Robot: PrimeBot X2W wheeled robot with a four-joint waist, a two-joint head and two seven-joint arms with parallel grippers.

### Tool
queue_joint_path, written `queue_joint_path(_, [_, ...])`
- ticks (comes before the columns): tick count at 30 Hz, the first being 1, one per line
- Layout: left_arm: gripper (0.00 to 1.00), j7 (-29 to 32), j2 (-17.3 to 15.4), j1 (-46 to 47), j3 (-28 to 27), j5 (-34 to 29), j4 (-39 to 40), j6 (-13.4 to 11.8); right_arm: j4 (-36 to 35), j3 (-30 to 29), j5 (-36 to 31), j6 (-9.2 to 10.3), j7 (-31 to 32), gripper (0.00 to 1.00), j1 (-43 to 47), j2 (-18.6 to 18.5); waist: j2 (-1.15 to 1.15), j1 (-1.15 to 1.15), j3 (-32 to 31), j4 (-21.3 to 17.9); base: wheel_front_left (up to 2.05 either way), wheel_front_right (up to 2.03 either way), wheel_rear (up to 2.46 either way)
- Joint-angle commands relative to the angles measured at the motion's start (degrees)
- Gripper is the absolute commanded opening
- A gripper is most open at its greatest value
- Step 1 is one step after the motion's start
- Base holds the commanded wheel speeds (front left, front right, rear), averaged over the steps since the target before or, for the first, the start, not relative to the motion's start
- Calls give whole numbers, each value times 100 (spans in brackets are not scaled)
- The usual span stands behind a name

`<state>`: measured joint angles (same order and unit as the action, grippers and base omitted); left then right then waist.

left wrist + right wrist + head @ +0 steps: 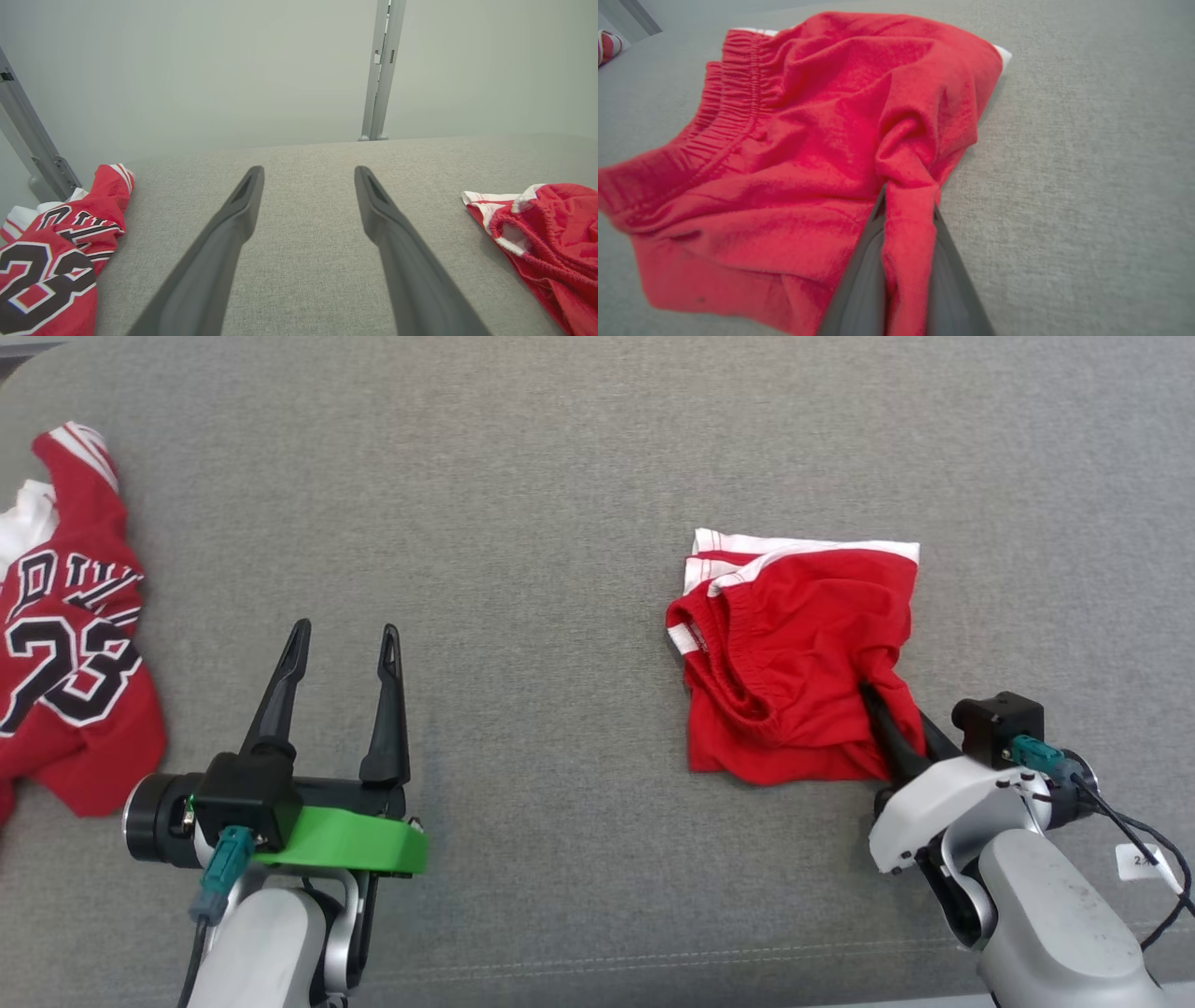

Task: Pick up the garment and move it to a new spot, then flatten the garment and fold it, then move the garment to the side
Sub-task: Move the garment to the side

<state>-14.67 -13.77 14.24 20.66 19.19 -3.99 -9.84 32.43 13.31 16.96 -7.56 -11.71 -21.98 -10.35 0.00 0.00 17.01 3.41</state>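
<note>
Item: red shorts [794,653], crumpled, right of centre on the grey upholstered surface [560,476].
Right gripper [909,210]: clamped on a thin ridge of cloth at the shorts' near right corner.
Left gripper [345,639]: fingers spread, empty.
Risk: the narrow pinch may slip on lifting, and the cloth may bunch.
Nearby: numbered jersey [75,644], well apart.

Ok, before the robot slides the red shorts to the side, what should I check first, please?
1. Right gripper shut on a fold of the red shorts: ok.
2. Grip takes all the folded layers: cannot tell.
3. Left gripper open and apart from any cloth: ok.
4. Bare grey surface beside the shorts: ok.
5. Jersey lies apart from the shorts: ok.
</note>
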Motion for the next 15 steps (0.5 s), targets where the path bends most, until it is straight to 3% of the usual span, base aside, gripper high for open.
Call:
queue_joint_path(1, [100,30,-80,45,-9,-48,67,-18,-53,-105,-68,14,-23,0,148,-68,0,0,21,-464,0,0,0])
queue_joint_path(10, [100,419,-413,198,17,-225,513,-43,-486,-546,-382,12,54,0,505,-24,0,0,259,-1578,0,0,0])
queue_joint_path(15, [100,611,-497,337,81,-303,720,-35,-554,-596,-414,12,-3,0,259,-98,0,0,398,-1895,0,0,0])
